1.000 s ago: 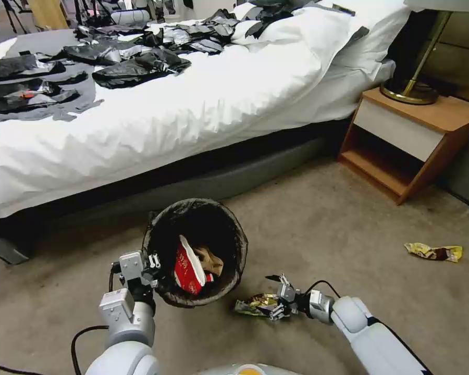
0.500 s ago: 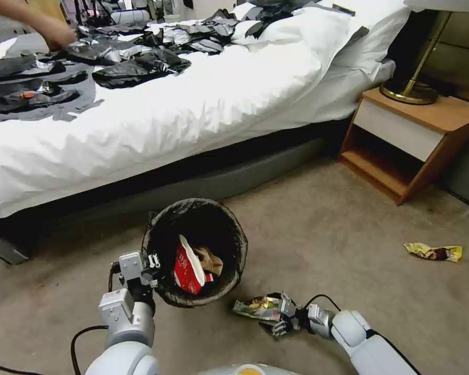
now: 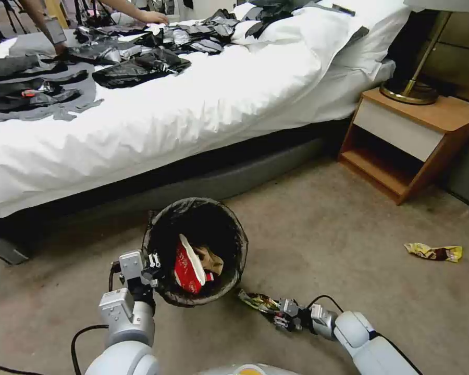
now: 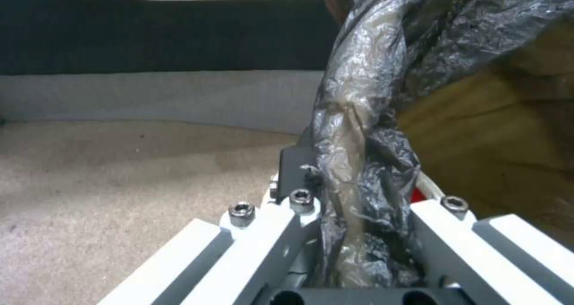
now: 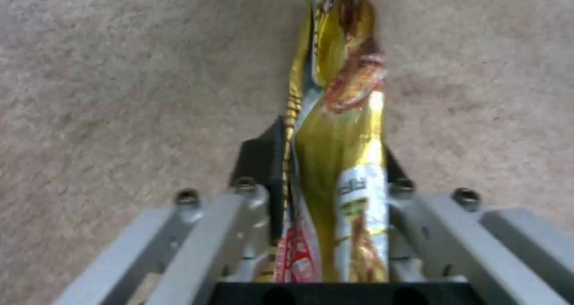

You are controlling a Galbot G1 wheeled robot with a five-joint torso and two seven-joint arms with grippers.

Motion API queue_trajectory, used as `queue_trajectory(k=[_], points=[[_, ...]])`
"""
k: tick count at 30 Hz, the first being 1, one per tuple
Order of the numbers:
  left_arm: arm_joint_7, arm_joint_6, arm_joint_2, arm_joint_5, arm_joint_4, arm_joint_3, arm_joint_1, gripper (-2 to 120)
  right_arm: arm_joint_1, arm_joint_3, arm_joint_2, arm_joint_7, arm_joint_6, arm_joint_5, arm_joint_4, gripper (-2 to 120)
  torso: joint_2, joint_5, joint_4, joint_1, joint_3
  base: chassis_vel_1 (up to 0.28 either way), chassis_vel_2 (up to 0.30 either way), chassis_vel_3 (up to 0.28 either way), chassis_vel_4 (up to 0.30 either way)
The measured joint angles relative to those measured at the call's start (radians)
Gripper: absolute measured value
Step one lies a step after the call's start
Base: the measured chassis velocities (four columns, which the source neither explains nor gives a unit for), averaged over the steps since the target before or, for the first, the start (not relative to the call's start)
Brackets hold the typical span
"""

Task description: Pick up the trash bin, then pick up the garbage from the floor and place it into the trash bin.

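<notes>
Left claw: I have it clamped on the trash bin rim.
Right claw: clamped on yellow wrapper, just beside the bin.
Second wrapper: floor, well apart from the bin.

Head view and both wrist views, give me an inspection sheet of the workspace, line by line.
Surface: beige carpet floor.
Job's things: trash bin beside the bed, black-bag rim pinched, red-and-white wrapper inside; yellow wrapper gripped right of the bin; another yellow-brown wrapper lying on the carpet further right.
Clutter: black plastic bags spread over the bed.
Grippers: left gripper shut on the bin's rim; right gripper shut on the yellow wrapper, low over the carpet.
Cables: black cable looping by the left arm; another at the right wrist.
Surroundings: white bed, wooden nightstand carrying a brass lamp base.
</notes>
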Motion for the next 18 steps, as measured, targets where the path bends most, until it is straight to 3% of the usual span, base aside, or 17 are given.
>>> queue_trajectory(k=[5, 12, 18], points=[[0.000, 0.000, 0.001, 0.001, 0.002, 0.004, -0.003, 0, 0.000, 0.008, -0.011, 0.007, 0.001, 0.023, 0.014, 0, 0.000, 0.0000, 0.0000, 0.000, 0.000, 0.000, 0.000, 0.000, 0.000], [0.000, 0.000, 0.003, 0.001, 0.008, 0.005, -0.006, 0, -0.001, 0.013, -0.020, 0.029, 0.010, 0.055, 0.028, 0, 0.000, 0.0000, 0.0000, 0.000, 0.000, 0.000, 0.000, 0.000, 0.000], [0.000, 0.001, 0.011, -0.005, 0.016, 0.003, -0.011, 0, -0.003, 0.028, -0.025, 0.089, 0.047, 0.144, 0.113, 0, 0.000, 0.0001, 0.0000, 0.000, 0.000, 0.000, 0.000, 0.000, 0.000]])
